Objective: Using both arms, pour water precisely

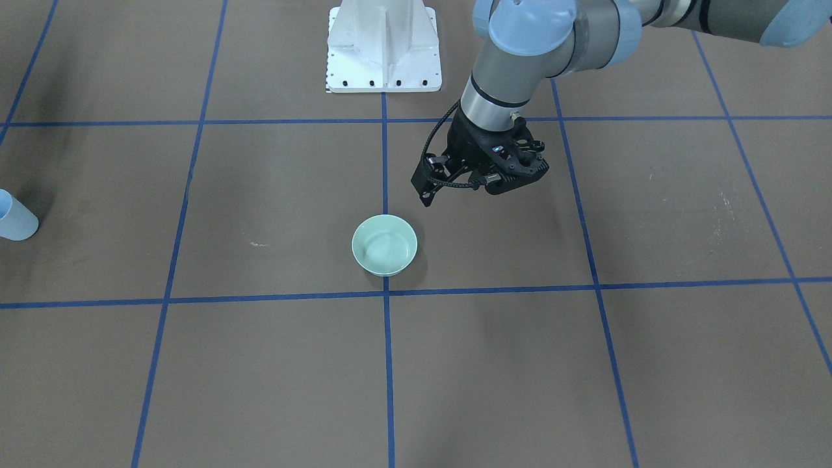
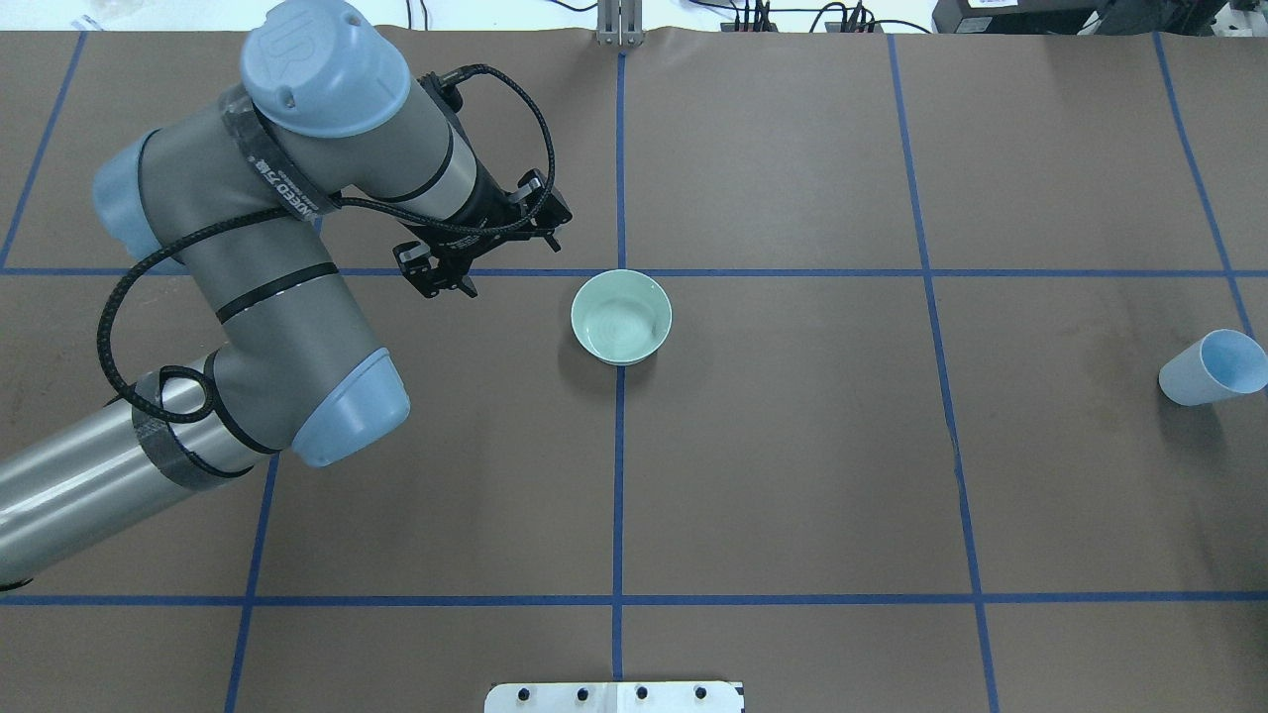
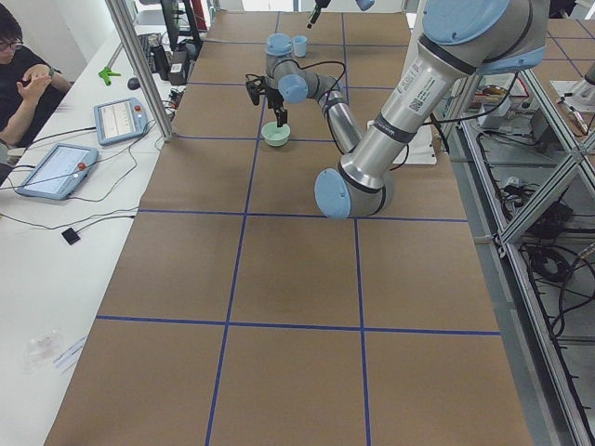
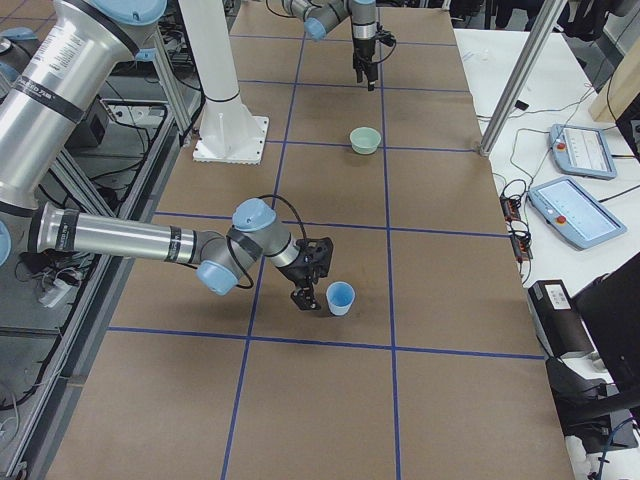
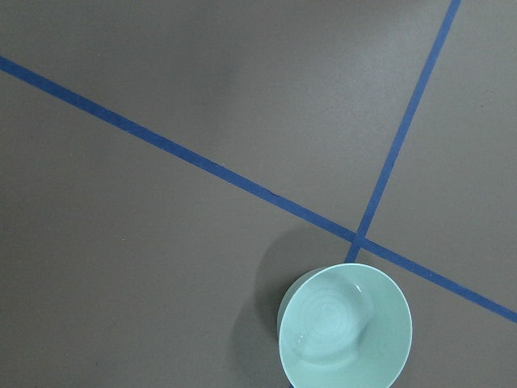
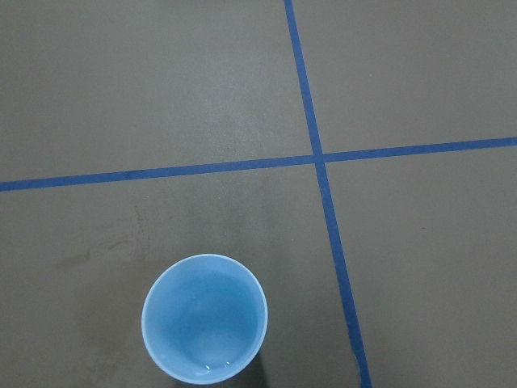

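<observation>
A mint-green bowl [image 1: 384,245] [image 2: 621,317] stands at the table's middle on a blue tape crossing; it looks empty. My left gripper [image 2: 448,287] [image 1: 429,193] hangs beside the bowl, apart from it, fingers open and pointing down with nothing in them. The left wrist view shows the bowl [image 5: 346,327] at its lower edge. A light blue cup [image 2: 1214,366] [image 1: 16,218] stands upright far toward my right. My right gripper [image 4: 308,285] is low, right next to the cup [image 4: 340,297]; it is open. The right wrist view looks down into the cup [image 6: 203,317].
The white bolted pedestal [image 1: 383,49] stands at my side of the table. Blue tape lines [image 2: 619,475] grid the brown surface. A side bench holds tablets [image 3: 56,167] and cables, with a person [image 3: 23,84] seated there. Metal posts [image 4: 515,80] stand at that table edge.
</observation>
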`<move>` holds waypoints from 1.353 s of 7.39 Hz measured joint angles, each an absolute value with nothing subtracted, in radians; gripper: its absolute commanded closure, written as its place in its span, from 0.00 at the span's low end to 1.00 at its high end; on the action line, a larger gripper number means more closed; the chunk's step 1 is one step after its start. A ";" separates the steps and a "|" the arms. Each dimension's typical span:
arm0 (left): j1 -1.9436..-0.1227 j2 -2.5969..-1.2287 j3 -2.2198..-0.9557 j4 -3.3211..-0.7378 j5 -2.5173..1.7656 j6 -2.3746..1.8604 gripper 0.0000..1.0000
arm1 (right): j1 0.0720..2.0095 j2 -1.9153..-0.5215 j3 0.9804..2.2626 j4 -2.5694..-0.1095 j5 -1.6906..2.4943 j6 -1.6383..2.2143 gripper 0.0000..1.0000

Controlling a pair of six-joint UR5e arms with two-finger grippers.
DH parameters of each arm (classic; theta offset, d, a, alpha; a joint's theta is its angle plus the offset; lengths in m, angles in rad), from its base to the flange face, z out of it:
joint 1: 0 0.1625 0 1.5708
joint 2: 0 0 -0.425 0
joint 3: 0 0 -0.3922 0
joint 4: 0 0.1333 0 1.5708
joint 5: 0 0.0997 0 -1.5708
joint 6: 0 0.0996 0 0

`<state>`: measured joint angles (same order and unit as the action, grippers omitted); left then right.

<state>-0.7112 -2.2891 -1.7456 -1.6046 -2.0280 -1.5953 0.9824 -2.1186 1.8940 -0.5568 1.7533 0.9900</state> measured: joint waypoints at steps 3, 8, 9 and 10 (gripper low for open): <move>-0.709 -2.289 -1.746 -1.605 -2.028 -1.595 0.00 | 0.844 -2.170 1.896 -0.493 1.612 1.068 0.01; -0.706 -2.267 -1.744 -1.607 -2.028 -1.594 0.00 | 0.490 -2.180 1.836 -0.497 1.225 1.298 0.02; -0.706 -2.265 -1.744 -1.608 -2.028 -1.593 0.00 | 0.463 -2.168 1.816 -0.499 1.180 1.314 0.02; -0.705 -2.262 -1.744 -1.608 -2.029 -1.592 0.00 | 0.450 -2.152 1.801 -0.499 1.146 1.321 0.02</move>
